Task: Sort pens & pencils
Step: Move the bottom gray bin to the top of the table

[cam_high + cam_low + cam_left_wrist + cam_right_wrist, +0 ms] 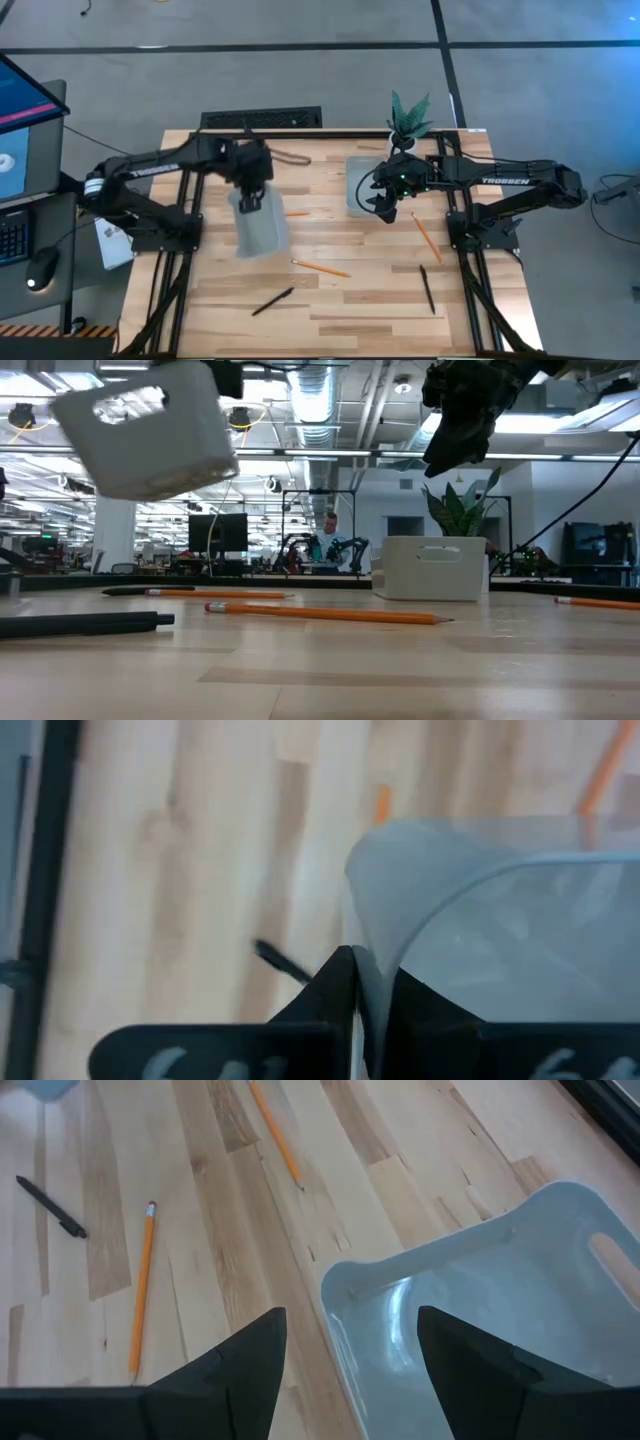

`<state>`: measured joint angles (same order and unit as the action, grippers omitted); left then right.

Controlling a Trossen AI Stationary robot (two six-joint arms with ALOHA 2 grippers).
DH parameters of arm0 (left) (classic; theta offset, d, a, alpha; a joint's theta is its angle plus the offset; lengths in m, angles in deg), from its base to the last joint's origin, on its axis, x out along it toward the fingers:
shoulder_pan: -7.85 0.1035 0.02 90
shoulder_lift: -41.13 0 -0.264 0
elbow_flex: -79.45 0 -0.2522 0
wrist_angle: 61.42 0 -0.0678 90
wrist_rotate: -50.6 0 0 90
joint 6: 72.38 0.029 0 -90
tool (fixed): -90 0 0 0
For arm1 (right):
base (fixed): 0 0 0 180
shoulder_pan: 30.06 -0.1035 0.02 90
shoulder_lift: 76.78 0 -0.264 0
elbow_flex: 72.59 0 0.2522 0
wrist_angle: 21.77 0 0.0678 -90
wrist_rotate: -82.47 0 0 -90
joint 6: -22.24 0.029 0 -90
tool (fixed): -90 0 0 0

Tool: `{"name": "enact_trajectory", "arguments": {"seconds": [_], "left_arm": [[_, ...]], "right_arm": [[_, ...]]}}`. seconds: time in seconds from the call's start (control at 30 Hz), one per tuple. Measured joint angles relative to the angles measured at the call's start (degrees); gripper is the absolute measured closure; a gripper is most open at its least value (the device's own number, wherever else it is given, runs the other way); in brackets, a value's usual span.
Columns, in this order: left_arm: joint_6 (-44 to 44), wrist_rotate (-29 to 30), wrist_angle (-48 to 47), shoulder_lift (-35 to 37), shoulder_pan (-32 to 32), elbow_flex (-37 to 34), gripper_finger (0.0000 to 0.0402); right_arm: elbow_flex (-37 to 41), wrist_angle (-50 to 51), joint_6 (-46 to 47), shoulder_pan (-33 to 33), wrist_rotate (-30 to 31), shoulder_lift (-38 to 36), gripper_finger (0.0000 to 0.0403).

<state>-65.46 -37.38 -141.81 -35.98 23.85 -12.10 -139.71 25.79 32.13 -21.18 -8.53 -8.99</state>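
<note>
Across the wooden table (330, 300) lie thin, light, rigid pens (272, 300) and pencils (321, 267) that I'd expect to roll, so I would pinch each mid-shaft. My left gripper (250, 200) pinches the wall of a lifted grey tray (262, 230); my right gripper (350, 1350) hovers spread over another tray (480, 1320).

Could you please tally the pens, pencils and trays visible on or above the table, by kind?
Black pens: 3 (the third shows only in the low and left wrist views)
Orange pencils: 3
Grey trays: 2
Total: 8
</note>
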Motion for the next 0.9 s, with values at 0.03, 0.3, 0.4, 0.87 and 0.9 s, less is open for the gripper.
{"name": "enact_trajectory", "arguments": {"seconds": [0.03, 0.3, 0.4, 0.87, 0.9], "left_arm": [[1.71, 0.0, 0.01, -1.19, 1.3, 0.89, 0.0401], [13.37, 0.1, -0.3, -14.06, 9.87, 13.43, 0.0401], [16.48, 0.31, -0.9, -19.98, 11.88, 19.92, 0.0401], [22.86, 4.1, -3.01, -41.56, 14.48, 41.31, 0.0401], [22.88, 4.15, -3.03, -42.64, 14.48, 41.9, 0.0401]], "right_arm": [[0.0, -0.04, 0.0, 0.0, 0.0, 0.0, 0.0154], [0.0, -0.17, 0.09, 0.26, 0.0, 0.0, 0.0154], [0.0, -0.17, 0.13, 0.26, 0.0, 0.0, 0.0154], [0.0, -0.02, 0.2, 0.26, 0.0, 0.0, 0.0154], [0.0, -0.02, 0.2, 0.26, -0.01, 0.0, 0.0154]]}}
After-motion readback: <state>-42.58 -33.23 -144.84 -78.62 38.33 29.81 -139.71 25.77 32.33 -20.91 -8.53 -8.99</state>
